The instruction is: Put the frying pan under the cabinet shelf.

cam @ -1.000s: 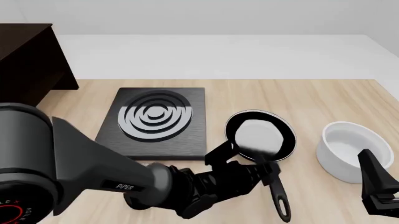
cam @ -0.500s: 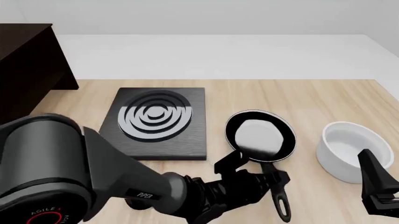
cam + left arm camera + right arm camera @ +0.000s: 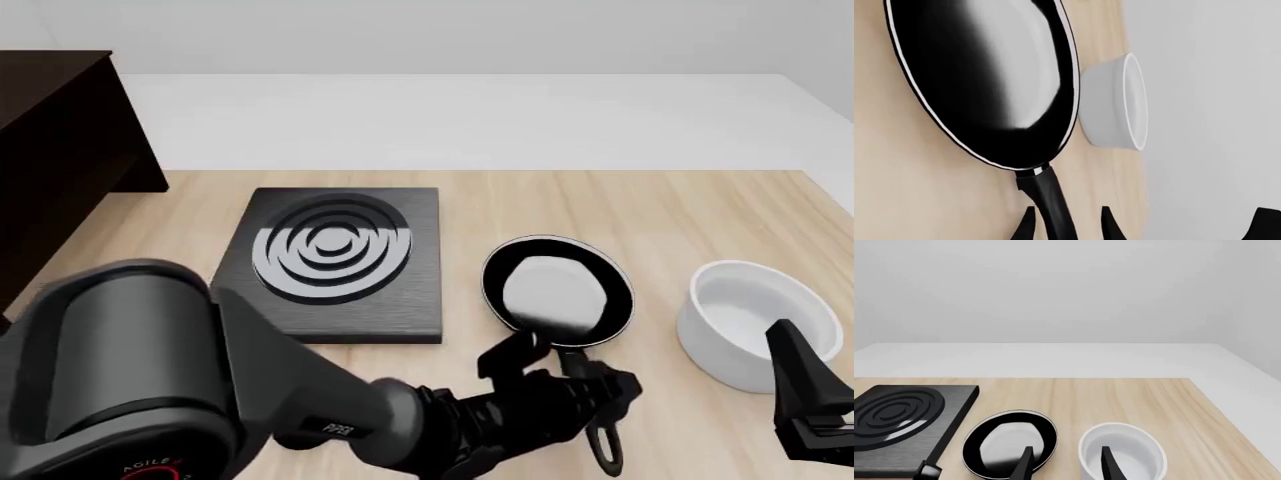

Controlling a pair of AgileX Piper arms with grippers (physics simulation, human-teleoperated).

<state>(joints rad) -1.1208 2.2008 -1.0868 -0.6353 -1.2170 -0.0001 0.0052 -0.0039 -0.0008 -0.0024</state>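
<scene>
On the pale wooden table (image 3: 694, 210), right of centre: frying pan (image 3: 557, 291), round, black, pale grey inner surface, resting flat, its thin handle (image 3: 587, 400) running toward the near edge and ending in a loop. Left gripper (image 3: 567, 375): reaches across from the left side low over the table, fingers spread to either side of the handle just behind the pan's rim; in the left wrist view the two fingertips (image 3: 1026, 226) flank the handle with a gap on each side, so parted, apparently not yet touching it. Far left, well apart from the pan: cabinet shelf (image 3: 60, 130), dark brown, flat-topped, only partly in frame. Between cabinet and pan: black stove plate (image 3: 334, 262) with grey concentric rings, just beside the pan. Right of the pan, near but not touching: white round bowl (image 3: 747, 322). Right gripper (image 3: 1064, 462): parked at the near right by the bowl, fingers apart, holding nothing
</scene>
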